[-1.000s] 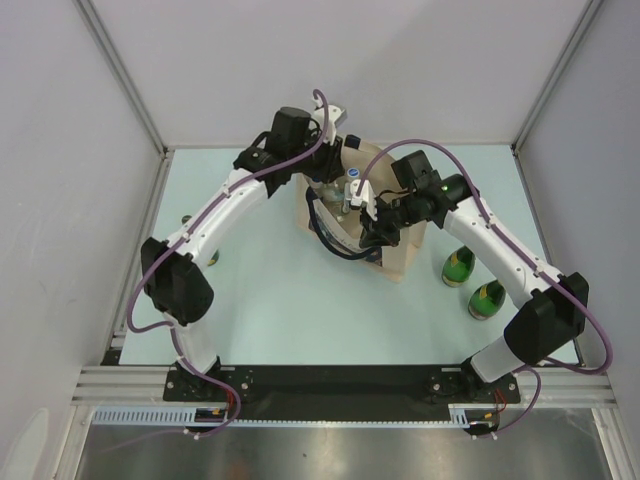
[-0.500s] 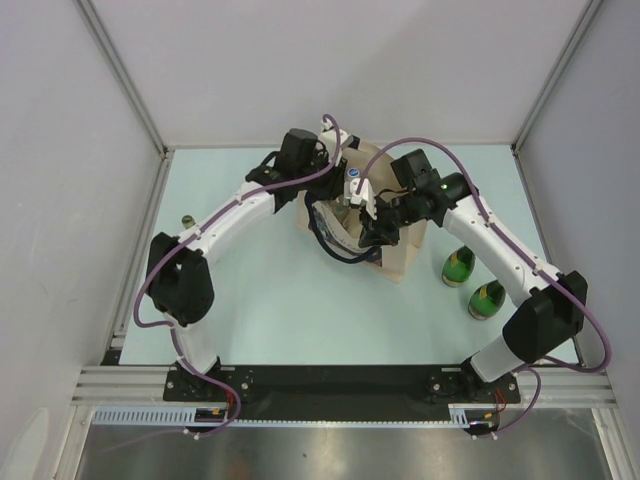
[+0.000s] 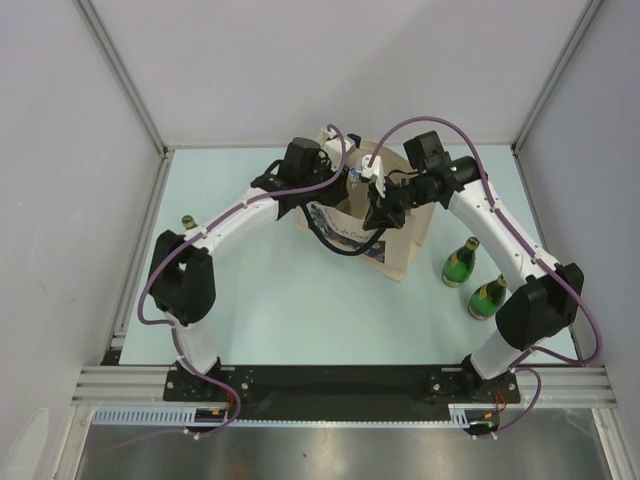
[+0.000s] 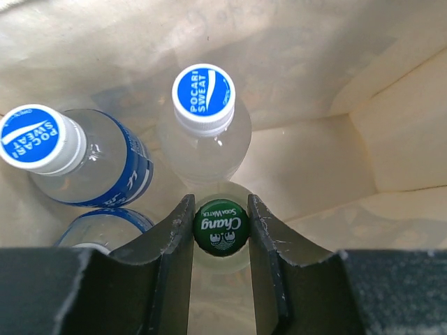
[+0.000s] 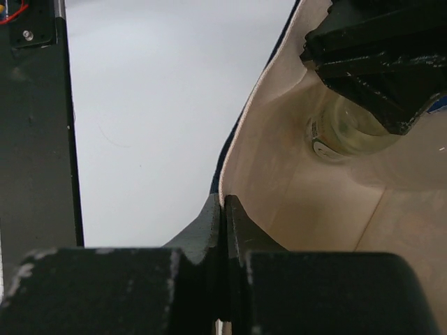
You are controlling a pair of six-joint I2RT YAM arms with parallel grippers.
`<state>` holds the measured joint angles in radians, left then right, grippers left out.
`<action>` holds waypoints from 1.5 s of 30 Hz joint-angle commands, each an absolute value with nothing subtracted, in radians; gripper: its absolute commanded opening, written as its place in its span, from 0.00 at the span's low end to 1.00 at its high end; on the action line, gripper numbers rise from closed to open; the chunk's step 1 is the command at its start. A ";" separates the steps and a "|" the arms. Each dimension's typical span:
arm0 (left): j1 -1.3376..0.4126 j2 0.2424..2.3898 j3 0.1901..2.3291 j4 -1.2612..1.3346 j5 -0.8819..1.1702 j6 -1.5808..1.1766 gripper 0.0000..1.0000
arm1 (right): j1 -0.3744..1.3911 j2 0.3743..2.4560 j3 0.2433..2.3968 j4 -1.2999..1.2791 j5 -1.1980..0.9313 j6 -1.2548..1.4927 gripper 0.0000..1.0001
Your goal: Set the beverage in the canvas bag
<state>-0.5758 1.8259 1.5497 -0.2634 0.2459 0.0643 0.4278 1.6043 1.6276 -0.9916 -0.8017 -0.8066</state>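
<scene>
On the table, nearest the arm bases, two green bottles stand upright on the right, close together and just right of the bag. On the left, beside the left arm, the top of another bottle shows.

The bag stands open in the middle of the table, its dark printed panel facing the near side and a dark handle hanging over it. Both arms reach over its mouth.

The right gripper is at the bag's rim, with its fingers pressed together on the edge of the canvas, one outside and one inside. Past that edge, the right wrist view shows the bag's pale inner wall and a clear bottle under the left gripper.

The left gripper is down inside the bag. Its fingers are narrow and clamp the neck of the Chang bottle just under its green cap. The Chang bottle is upright within the bag.

Beyond it stand two Pocari bottles with blue and white caps, one right behind the Chang bottle and one to the left. A further clear bottle shows partly at the left finger.
</scene>
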 commanded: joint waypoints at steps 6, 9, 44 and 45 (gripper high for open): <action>-0.591 1.825 1.555 -0.189 0.253 0.109 0.23 | 0.430 1.594 1.701 -1.045 -0.956 -0.772 0.00; -0.594 1.809 1.552 -0.189 0.239 0.104 0.39 | 0.430 1.589 1.690 -1.046 -0.951 -0.775 0.00; -0.581 1.283 1.375 -0.176 0.040 -0.086 1.00 | 0.293 1.513 1.838 -1.169 -0.871 -0.858 0.54; -0.578 1.263 1.352 -0.170 0.029 -0.103 1.00 | 0.266 1.508 1.838 -1.169 -0.871 -0.853 0.54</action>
<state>-0.5869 1.3441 1.4361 -0.1928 0.1043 0.0120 0.3176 1.5620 1.7874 -1.1553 -0.8547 -0.8612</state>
